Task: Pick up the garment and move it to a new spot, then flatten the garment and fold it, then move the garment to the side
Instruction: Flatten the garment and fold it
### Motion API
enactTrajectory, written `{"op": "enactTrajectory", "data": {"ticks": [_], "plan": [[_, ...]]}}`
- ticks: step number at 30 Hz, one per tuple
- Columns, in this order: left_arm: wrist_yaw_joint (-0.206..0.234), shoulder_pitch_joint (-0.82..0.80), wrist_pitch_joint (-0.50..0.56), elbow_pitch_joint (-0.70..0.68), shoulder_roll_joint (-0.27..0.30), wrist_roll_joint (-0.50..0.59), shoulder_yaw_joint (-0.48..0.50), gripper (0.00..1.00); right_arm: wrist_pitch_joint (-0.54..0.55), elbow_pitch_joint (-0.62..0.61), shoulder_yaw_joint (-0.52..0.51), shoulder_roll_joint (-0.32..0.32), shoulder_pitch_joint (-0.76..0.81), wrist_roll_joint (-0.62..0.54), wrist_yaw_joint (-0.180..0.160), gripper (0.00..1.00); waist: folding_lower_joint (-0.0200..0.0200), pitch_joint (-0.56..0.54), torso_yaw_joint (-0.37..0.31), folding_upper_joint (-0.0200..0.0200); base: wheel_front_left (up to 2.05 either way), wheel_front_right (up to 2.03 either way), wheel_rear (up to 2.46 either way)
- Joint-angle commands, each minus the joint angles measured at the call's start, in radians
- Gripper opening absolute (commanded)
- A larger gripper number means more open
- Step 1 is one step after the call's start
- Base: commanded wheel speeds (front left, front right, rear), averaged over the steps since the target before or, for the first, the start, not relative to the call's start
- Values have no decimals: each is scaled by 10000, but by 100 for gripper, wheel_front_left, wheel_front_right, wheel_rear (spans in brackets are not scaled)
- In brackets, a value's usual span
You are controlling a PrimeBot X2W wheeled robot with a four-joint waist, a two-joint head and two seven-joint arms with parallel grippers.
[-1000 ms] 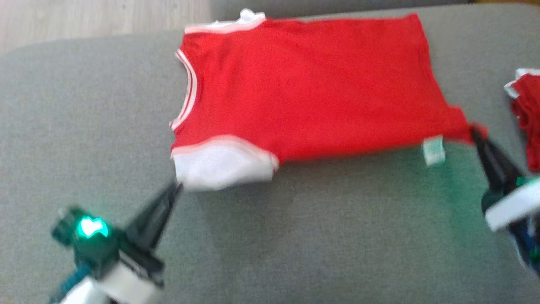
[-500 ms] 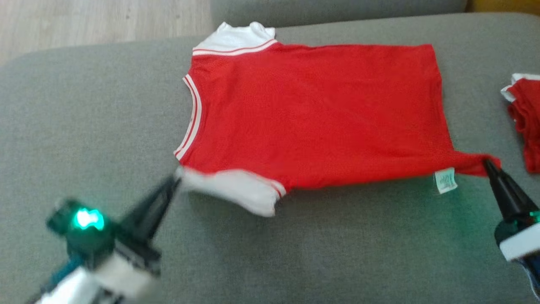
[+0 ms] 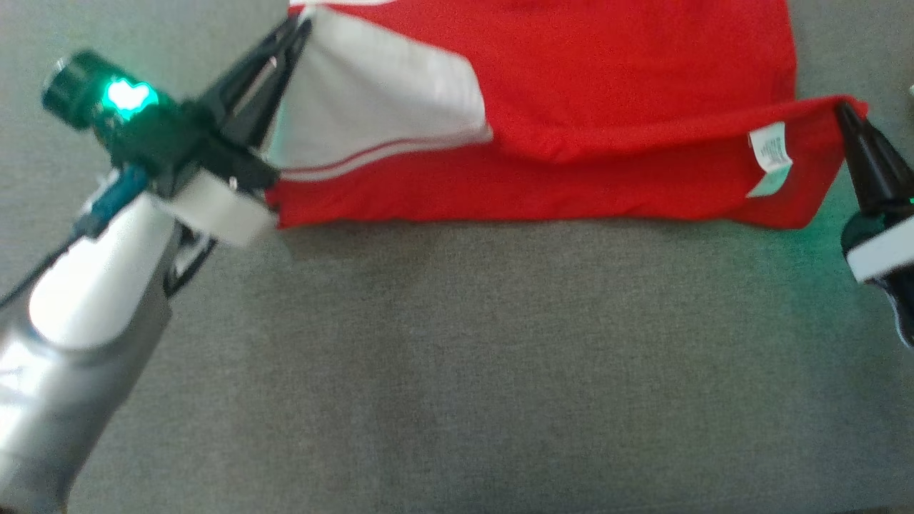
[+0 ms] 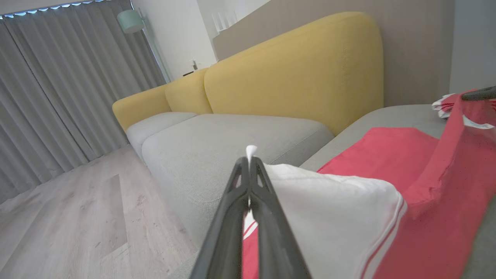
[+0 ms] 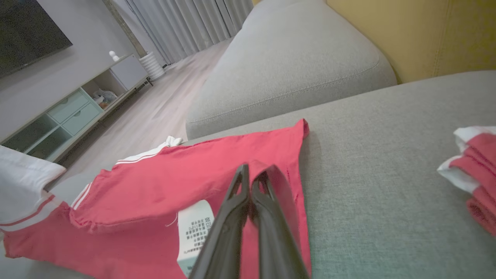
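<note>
On grey woven cushion point(image 3: 457, 357), soft red garment point(image 3: 607, 71) w/ white sleeve point(image 3: 371, 86)

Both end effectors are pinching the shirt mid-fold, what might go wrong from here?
The left end effector grips just the tip of the sleeve, so it may slip out and drop the fold. The shirt edge sags between it and the right end effector, so it may land creased. Another garment lies near the right arm and might get brushed.
</note>
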Motion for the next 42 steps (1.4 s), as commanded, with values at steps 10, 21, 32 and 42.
{"op": "enactTrajectory", "data": {"ticks": [10, 21, 32, 42], "plan": [[18, -934, -44, 1256, -142, -351, 71, 100, 528, 1122, 587, 416, -680, -110, -7, 100, -4, 464, -195, 0, 0, 0, 0], [735, 2630, -45, 1249, -986, -1280, 1541, 100, -713, 1025, 404, 32, 571, -576, -7, 100, -4, -377, -235, 0, 0, 0, 0], [931, 3246, 634, 2869, -1314, -1799, 1585, 100, -663, 920, 310, 398, 975, -820, -7, 100, -4, -523, -456, 0, 0, 0, 0], [693, 3457, 1256, 3432, -1454, -1957, 1218, 0, -170, 1364, 418, 751, 993, -886, -7, 100, -4, -861, -327, 0, 0, 0, 0]]}}
